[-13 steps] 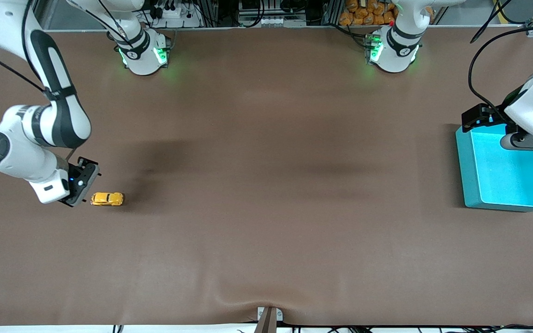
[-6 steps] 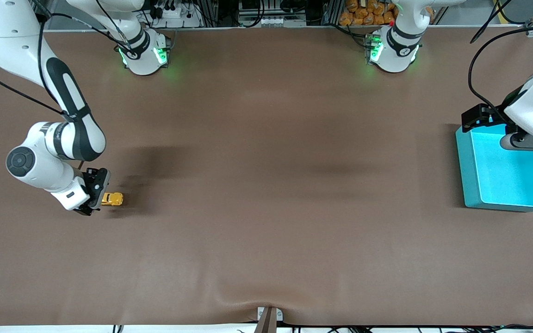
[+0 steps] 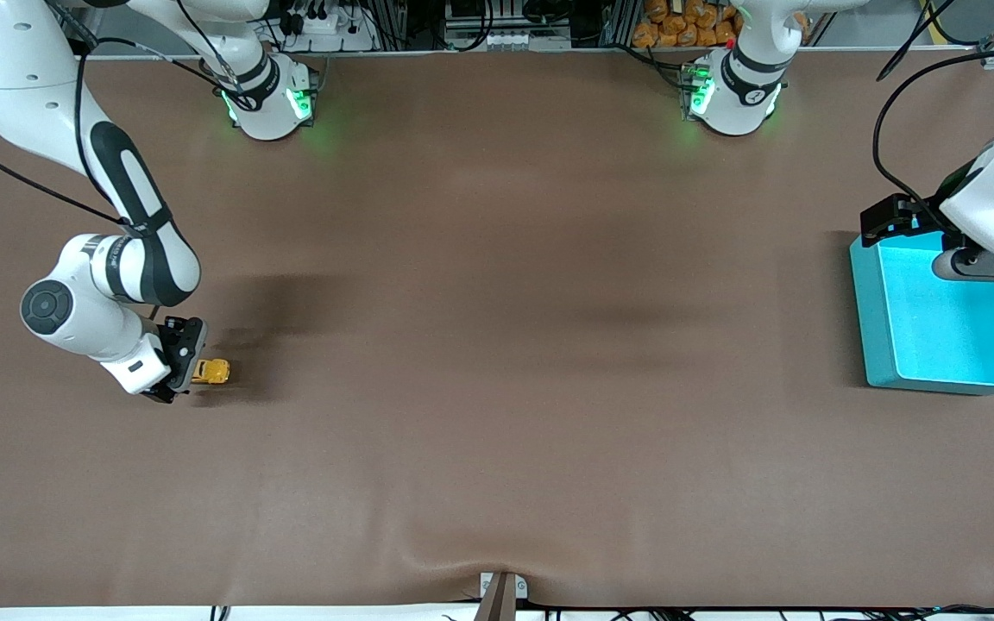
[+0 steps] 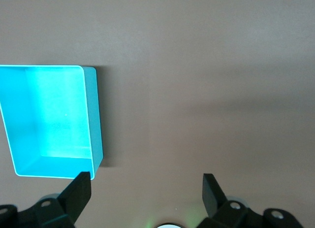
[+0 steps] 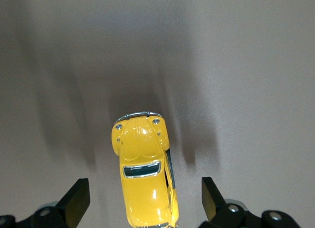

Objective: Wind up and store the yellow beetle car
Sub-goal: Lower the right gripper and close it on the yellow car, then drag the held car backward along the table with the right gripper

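The teal bin [image 3: 946,321] sat at the left arm's end of the table, where the left gripper [image 4: 146,187] waited over it, spread wide and empty. At the right arm's end, the right gripper [image 5: 142,198] hung wide open, empty, astride the yellow beetle car [image 5: 145,174] on the table; closing off-centre on the rounded body risked squirting the car away.

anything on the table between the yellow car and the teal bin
Nothing: in the front view only bare brown table lies between the yellow beetle car, under the right gripper, and the teal bin below the left gripper.
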Robot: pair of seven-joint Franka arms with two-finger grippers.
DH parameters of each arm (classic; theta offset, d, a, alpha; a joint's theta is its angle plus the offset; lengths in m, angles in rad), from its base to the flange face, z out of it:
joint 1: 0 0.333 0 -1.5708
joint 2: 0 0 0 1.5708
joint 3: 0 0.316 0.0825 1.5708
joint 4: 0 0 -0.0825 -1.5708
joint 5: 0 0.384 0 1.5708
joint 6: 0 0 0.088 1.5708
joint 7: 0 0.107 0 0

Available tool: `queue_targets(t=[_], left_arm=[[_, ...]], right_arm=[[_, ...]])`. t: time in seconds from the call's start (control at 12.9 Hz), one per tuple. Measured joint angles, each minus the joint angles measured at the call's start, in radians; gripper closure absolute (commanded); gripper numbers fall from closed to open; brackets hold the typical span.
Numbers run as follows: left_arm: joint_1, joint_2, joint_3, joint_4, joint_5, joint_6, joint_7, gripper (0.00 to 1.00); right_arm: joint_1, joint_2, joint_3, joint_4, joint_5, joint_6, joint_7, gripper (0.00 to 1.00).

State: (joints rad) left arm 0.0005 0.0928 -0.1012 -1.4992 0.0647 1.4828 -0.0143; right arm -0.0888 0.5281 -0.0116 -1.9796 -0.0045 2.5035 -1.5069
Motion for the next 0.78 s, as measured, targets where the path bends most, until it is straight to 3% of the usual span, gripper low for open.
queue_targets(t=[0.08, 0.16, 0.23, 0.78], left_arm=[[0.0, 0.0, 0.0, 0.0, 0.0, 0.0, -0.001, 0.0], [0.0, 0.0, 0.0, -0.001, 0.0, 0.0, -0.002, 0.0], [0.0, 0.0, 0.0, -0.001, 0.0, 0.0, -0.002, 0.0], [0.0, 0.0, 0.0, -0.002, 0.0, 0.0, -0.002, 0.0]], right_arm=[[0.0, 0.005, 0.0, 0.0, 0.0, 0.002, -0.002, 0.3], [-0.001, 0.008, 0.0, 0.0, 0.0, 0.004, -0.013, 0.83], [-0.003, 0.008, 0.0, 0.0, 0.0, 0.007, -0.026, 1.0], [-0.01, 0.008, 0.0, 0.002, 0.0, 0.017, -0.051, 1.0]])
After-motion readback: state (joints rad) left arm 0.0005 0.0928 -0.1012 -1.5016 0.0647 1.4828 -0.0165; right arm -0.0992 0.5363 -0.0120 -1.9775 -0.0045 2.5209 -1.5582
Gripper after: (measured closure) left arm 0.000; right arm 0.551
